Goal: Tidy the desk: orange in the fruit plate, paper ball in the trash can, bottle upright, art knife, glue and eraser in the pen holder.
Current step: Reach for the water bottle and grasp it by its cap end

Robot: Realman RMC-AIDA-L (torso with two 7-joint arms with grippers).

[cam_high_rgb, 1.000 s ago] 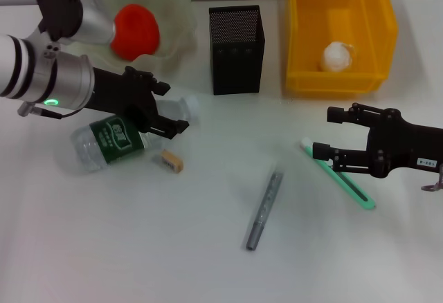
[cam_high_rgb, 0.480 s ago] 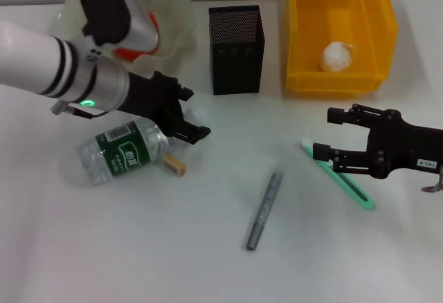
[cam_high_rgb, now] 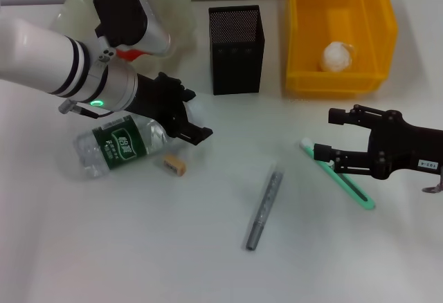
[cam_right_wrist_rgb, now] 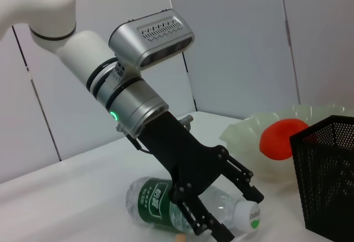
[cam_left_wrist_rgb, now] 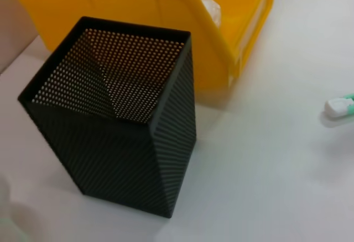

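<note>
The bottle [cam_high_rgb: 119, 145] lies on its side on the white table, seen also as the bottle [cam_right_wrist_rgb: 159, 200] in the right wrist view. My left gripper [cam_high_rgb: 195, 115] is open, its fingers on either side of the bottle's cap end [cam_right_wrist_rgb: 251, 217]. The eraser [cam_high_rgb: 174, 164] lies just in front of the bottle. The orange [cam_right_wrist_rgb: 282, 137] sits in the fruit plate [cam_high_rgb: 176, 4], mostly hidden by my left arm in the head view. The paper ball [cam_high_rgb: 337, 56] is inside the trash can [cam_high_rgb: 302, 33]. My right gripper [cam_high_rgb: 325, 134] is open beside the white end of the green art knife [cam_high_rgb: 346, 182].
The pen holder [cam_high_rgb: 237, 48] stands between the fruit plate and the trash can; it also fills the left wrist view as the pen holder [cam_left_wrist_rgb: 119, 131]. A grey stick, the glue [cam_high_rgb: 264, 209], lies in the middle of the table.
My left arm swung right and forward, bringing the gripper over the bottle's cap end and covering most of the orange. The bottle shifted slightly. The right arm stayed put.
</note>
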